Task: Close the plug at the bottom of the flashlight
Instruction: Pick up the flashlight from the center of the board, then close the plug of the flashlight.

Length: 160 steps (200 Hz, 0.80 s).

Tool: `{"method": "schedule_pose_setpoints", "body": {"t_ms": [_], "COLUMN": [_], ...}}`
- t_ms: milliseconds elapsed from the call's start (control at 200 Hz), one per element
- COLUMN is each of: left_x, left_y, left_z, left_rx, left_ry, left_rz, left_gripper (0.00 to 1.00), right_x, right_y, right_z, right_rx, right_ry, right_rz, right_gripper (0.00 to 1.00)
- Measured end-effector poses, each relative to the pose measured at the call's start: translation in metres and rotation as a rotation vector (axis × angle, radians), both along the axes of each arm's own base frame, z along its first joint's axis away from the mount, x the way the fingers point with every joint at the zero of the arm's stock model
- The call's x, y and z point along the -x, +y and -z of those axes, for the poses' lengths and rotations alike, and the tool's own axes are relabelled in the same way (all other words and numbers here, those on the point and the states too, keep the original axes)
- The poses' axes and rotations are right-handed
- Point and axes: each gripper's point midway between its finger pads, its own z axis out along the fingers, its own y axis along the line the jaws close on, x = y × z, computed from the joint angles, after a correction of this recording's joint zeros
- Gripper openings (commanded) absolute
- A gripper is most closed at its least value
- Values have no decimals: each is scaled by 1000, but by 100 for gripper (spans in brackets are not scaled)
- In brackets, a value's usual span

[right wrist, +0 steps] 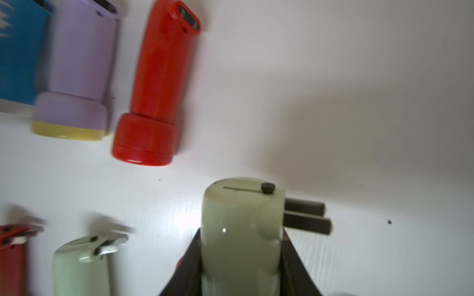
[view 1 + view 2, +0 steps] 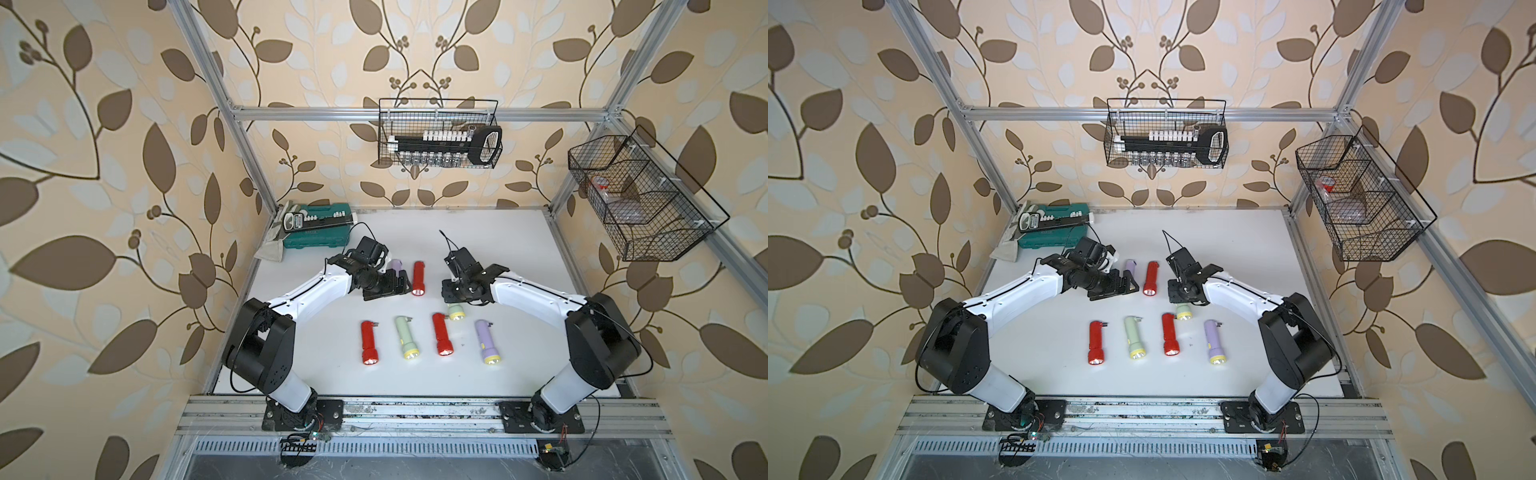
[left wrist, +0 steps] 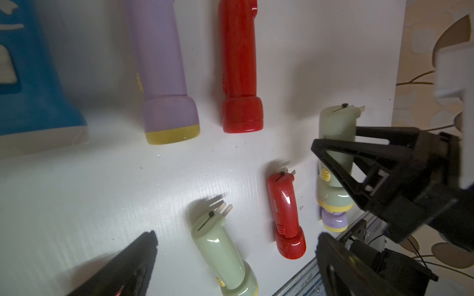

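My right gripper (image 1: pixel 241 258) is shut on the body of a pale green flashlight (image 1: pixel 241 225). Its two dark plug prongs (image 1: pixel 305 217) stick out sideways from the bottom end. In both top views only this flashlight's yellow-rimmed head (image 2: pixel 456 311) (image 2: pixel 1183 312) shows below the right gripper (image 2: pixel 451 296). The left wrist view shows the same hold, with the right gripper's fingers (image 3: pixel 333 153) round the green flashlight (image 3: pixel 336 123). My left gripper (image 2: pixel 400 286) (image 3: pixel 237 234) is open and empty, beside a purple flashlight (image 2: pixel 395 266) and a red one (image 2: pixel 418 278).
Several more flashlights lie in a front row: red (image 2: pixel 369 343), green (image 2: pixel 406 337), red (image 2: pixel 441 334), purple (image 2: pixel 486 340), their prongs folded out. A green tool case (image 2: pixel 320 235) sits at the back left. Wire baskets (image 2: pixel 440 133) (image 2: pixel 640 199) hang on the frame.
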Motion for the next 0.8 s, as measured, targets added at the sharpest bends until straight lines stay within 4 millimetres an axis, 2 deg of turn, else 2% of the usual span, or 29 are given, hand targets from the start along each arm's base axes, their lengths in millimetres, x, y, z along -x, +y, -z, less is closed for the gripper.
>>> {"method": "schedule_pose_setpoints", "body": {"t_ms": [120,250,340,435,540,620,800], "left_x": [0,1,3,3,3,3,3], "left_y": [0,0,-2,-5,-9,-12,-25], "left_z": [-3,-15,-31,-60,-94,-114,-131], "left_rx": [6,31,70,130,202,258,398], "left_ry": [-4,-16,-27,-62,-106,-124,-52], "left_rz": [-3,-20,-36,-56,-74,-83,-113], "left_gripper": [99,99,97,94,91,90,87], "right_x": [-2,0,2,8,15,22,39], "right_y": [12,26,34,38,41,45,60], "right_z": [-38,-73,-97,-113,-115,-108,-89], "right_rx": [-65,-124,-149,-156,-141,-111,-16], "right_ry": [-91,-195,-299,-408,-508,-574,-703], "right_rz": [-94,-214,-297,-371,-445,-511,-675], "right_gripper": [0,0,0,0,0,0,0]}}
